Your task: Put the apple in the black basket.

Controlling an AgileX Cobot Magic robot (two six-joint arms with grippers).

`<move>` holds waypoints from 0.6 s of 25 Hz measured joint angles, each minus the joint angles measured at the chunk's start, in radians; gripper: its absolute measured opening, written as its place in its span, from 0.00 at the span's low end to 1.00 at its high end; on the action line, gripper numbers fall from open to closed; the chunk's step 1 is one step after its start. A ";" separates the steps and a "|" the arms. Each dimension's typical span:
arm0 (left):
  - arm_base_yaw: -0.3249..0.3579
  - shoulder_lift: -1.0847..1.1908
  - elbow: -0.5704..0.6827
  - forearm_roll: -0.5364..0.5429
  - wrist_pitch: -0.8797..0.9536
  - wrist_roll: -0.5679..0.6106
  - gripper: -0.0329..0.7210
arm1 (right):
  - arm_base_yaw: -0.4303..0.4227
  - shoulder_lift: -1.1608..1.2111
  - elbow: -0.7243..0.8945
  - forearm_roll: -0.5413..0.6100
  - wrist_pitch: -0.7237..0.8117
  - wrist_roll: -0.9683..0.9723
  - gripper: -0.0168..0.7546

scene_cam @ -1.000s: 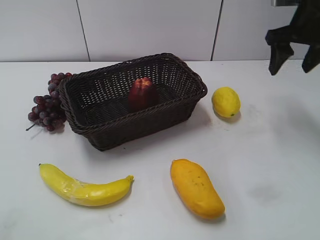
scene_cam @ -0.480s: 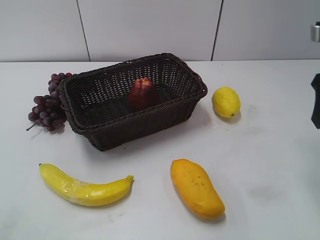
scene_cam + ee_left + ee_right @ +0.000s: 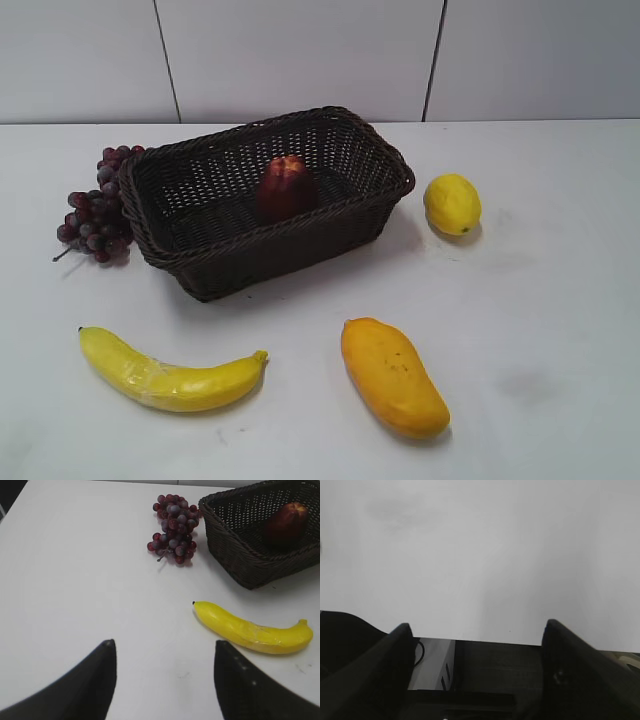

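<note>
The dark red apple (image 3: 285, 187) rests inside the black basket (image 3: 205, 275) at the back middle of the table. The left wrist view shows the apple (image 3: 286, 522) inside the basket (image 3: 235, 560) at the top right. My left gripper (image 3: 162, 647) is open and empty over bare table, well short of the basket. My right gripper (image 3: 477, 627) is open and empty above the table's edge. Neither gripper shows in the exterior view.
Dark grapes (image 3: 95, 205) lie against the basket's left end. A lemon (image 3: 452, 203) sits right of the basket. A banana (image 3: 165, 375) and an orange mango (image 3: 392, 376) lie in front. The right wrist view shows the table's edge (image 3: 485, 641).
My right gripper moved from the upper right of the exterior view down along the right edge and out of view. The apple and the other fruit have not moved.
</note>
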 joint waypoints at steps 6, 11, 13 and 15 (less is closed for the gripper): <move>0.000 0.000 0.000 0.000 0.000 0.000 0.66 | 0.000 -0.193 0.179 0.007 -0.052 0.000 0.79; 0.000 0.000 0.000 0.000 0.000 0.000 0.66 | 0.000 -0.341 0.206 0.008 -0.047 0.000 0.79; 0.000 0.000 0.000 0.000 0.000 0.000 0.66 | 0.000 -0.413 0.206 0.008 -0.047 0.000 0.79; 0.000 0.000 0.000 0.000 0.000 0.000 0.66 | 0.000 -0.480 0.206 0.008 -0.046 0.000 0.79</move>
